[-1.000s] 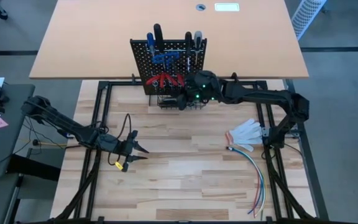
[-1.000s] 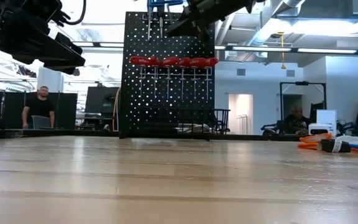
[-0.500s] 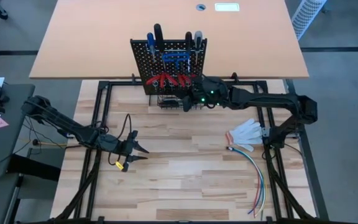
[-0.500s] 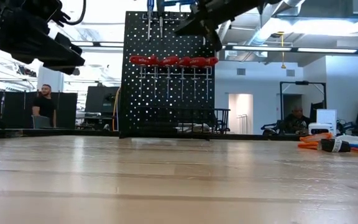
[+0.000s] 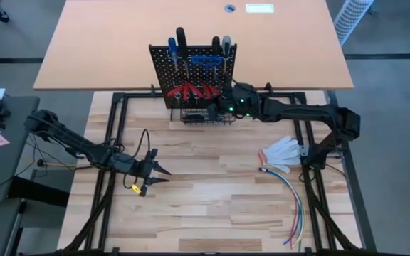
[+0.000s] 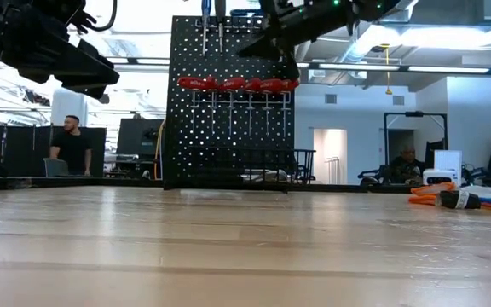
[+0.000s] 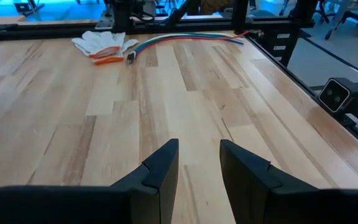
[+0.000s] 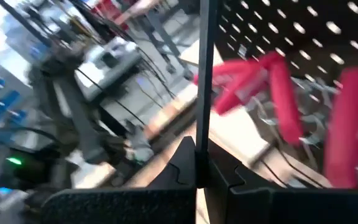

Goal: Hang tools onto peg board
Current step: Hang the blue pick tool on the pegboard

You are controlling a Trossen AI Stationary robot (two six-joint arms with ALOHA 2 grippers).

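Observation:
The black peg board (image 5: pixel 164 71) stands upright at the table's far middle and also shows in the low view (image 6: pixel 228 128). A row of red-handled tools (image 6: pixel 237 83) hangs on it. Screwdrivers (image 5: pixel 180 43) stick down through its top ring holders. My right gripper (image 5: pixel 219 108) is at the board's right part, above the red handles (image 8: pixel 278 93), shut on a thin dark tool shaft (image 8: pixel 202 74). A blue handle (image 5: pixel 206 60) shows high on the board; whether it belongs to that shaft I cannot tell. My left gripper (image 5: pixel 159 171) hovers open and empty over the table's left (image 7: pixel 199 162). My right gripper pinches the thin dark shaft (image 8: pixel 202 134) between its two fingertips. The shaft lies across the fingers and runs straight out of the wrist picture, so its handle and tip do not show there. It is lifted clear of the table, close to the board's front.
A black wire basket (image 5: pixel 205 118) sits at the board's base. White gloves (image 5: pixel 282 151) and a bundle of coloured wires (image 5: pixel 294 206) lie at the table's right. A large tan tabletop (image 5: pixel 119 43) lies beyond. People (image 6: pixel 73 145) show in the room behind.
My right gripper has gone a little toward the table's right and far edges, closer to the peg board, still shut on the shaft. The blue handle high on the board has shifted toward the right. A person in the room behind has walked to the right.

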